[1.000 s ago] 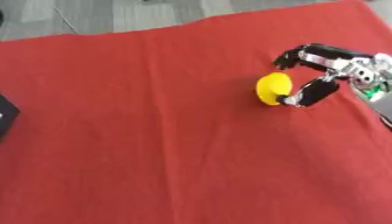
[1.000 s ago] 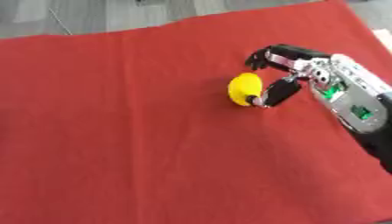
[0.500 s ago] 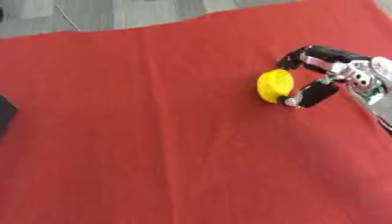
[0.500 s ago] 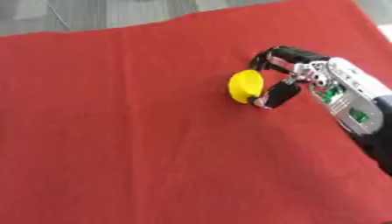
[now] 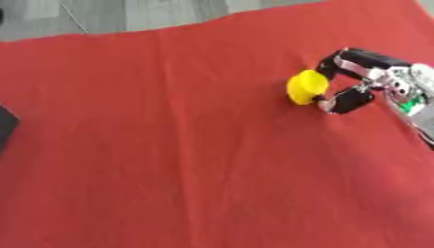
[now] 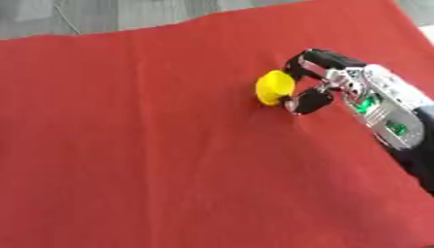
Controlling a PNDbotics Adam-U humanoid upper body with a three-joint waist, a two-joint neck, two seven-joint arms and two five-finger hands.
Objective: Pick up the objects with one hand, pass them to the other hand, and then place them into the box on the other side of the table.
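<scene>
A small rounded yellow object [image 5: 305,87] lies on the red cloth [image 5: 169,160] at the right side of the table. My right hand [image 6: 354,86] reaches in from the right edge. Its fingers curl over the object's top and far side, and the thumb [image 6: 310,102] presses in at the object's lower right. Whether the object rests on the cloth or is just off it cannot be told. My left hand shows in neither view.
A dark object [image 5: 4,127], partly cut off, sits at the left edge of the cloth. Grey floor [image 5: 127,14] lies beyond the cloth's far edge. The cloth's right edge runs close behind my right forearm.
The fingers and thumb of my right hand have drawn closer round the yellow object, which sits slightly higher in the picture. The whole view has also shifted a little.
</scene>
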